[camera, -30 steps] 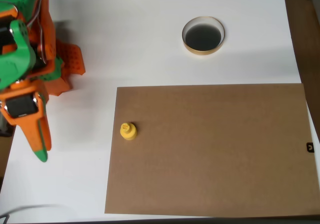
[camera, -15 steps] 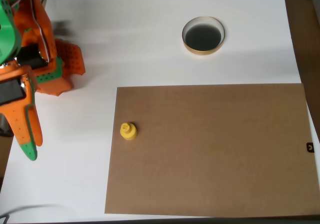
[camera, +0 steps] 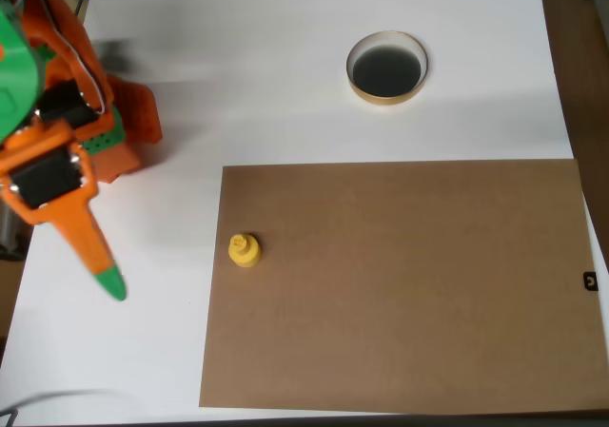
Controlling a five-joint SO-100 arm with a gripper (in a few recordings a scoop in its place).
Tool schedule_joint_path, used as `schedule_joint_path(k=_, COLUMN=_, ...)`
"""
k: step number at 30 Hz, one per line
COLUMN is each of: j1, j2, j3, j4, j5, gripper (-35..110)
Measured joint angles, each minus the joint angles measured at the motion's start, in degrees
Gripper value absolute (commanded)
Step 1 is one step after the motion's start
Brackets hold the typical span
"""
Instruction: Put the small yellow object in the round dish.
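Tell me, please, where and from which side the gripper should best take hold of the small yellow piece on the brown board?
Probably from straight above: the small yellow object stands upright near the brown board's left edge, knob up. Close the fingers on the wider round base, or the knob if they fit. The gripper is off to its left.

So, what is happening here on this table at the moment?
An orange and green robot arm is at the left edge of the overhead view, its pincer over the white table and holding nothing. The small bright yellow plastic piece stands untouched near the left edge of the brown cardboard sheet. The round dish with a tan-gold rim sits apart on the white surface, with nothing inside.
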Motion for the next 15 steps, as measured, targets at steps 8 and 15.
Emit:
schedule_joint_path(k=8, j1=-5.10, j2=-10.20, j3=-3.69, j4=1.41, j5=-0.18, gripper=27)
schedule_joint_path(k=15, j1=-10.11, j2=-20.65, j3=-8.96, j4=4.31, j5=0.35, gripper=28)
